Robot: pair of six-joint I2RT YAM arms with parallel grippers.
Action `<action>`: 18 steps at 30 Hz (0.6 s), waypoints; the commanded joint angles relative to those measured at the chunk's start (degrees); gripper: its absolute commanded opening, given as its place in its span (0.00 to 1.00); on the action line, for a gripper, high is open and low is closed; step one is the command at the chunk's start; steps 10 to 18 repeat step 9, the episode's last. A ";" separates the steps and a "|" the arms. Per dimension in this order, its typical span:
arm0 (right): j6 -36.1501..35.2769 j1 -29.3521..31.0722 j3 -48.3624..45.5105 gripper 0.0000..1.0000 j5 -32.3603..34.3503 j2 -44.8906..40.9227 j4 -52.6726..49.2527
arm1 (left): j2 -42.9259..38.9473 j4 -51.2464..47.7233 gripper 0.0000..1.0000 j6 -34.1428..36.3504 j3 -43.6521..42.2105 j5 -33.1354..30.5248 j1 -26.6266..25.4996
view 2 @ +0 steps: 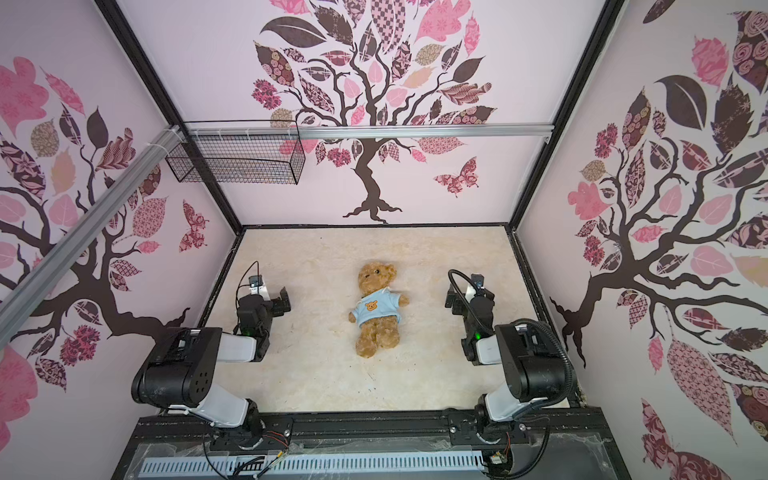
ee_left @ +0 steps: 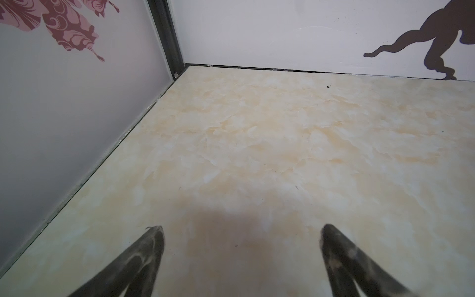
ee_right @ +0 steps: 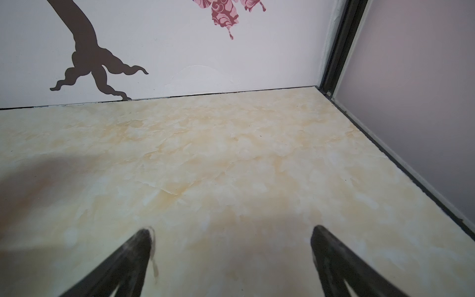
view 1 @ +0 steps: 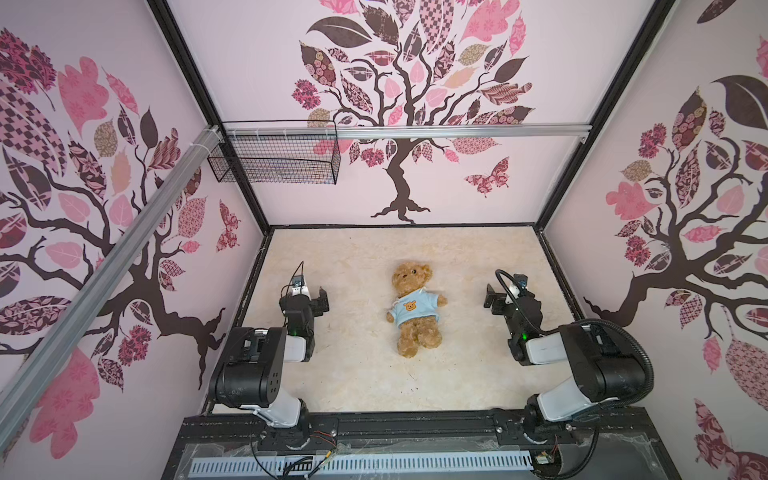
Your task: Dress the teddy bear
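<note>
Standing wide apart, the fingers (ee_left: 151, 246) of the left gripper (ee_left: 241, 227) hold nothing; only bare marbled table (ee_left: 257, 141) shows between them in the left wrist view. In both top views this gripper (view 1: 323, 300) (view 2: 284, 301) hangs low over the table at about 9 o'clock from the toy, well apart from it.

The right gripper (ee_right: 231, 227) is just as wide, its fingers (ee_right: 323, 244) empty over the same cream surface (ee_right: 231, 154). In both top views it (view 1: 491, 297) (view 2: 453, 297) sits at about 3 o'clock from the toy, also well apart, so the two grippers flank it.

Between them, near the middle of the table (view 1: 353, 374), the teddy bear (view 1: 412, 276) (view 2: 376, 278) lies on its back, face up. Its head points toward 12 o'clock and its legs toward 6 o'clock, tilted slightly to 7. A light blue shirt (view 1: 419, 312) (view 2: 381, 312) covers its torso, with an orange bear-face patch (view 1: 410, 306) (view 2: 371, 306) on the chest. One arm pokes out of a sleeve toward 2 o'clock, the other toward 8 o'clock.

Farther out, at about 11 o'clock, a black wire basket (view 1: 274, 156) (view 2: 237, 156) hangs from a metal rail on the back wall (view 1: 498, 199), which carries a brown and pink tree decal.
</note>
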 commanded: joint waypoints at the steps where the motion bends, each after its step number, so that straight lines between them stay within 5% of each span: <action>1: 0.46 -0.37 0.64 0.99 -0.29 0.33 0.79 | -0.61 0.04 0.97 -0.09 1.48 0.34 0.23; 18: 0.36 -0.27 0.49 1.00 -0.45 0.18 0.86 | -0.61 0.02 0.97 -0.09 1.51 0.34 0.22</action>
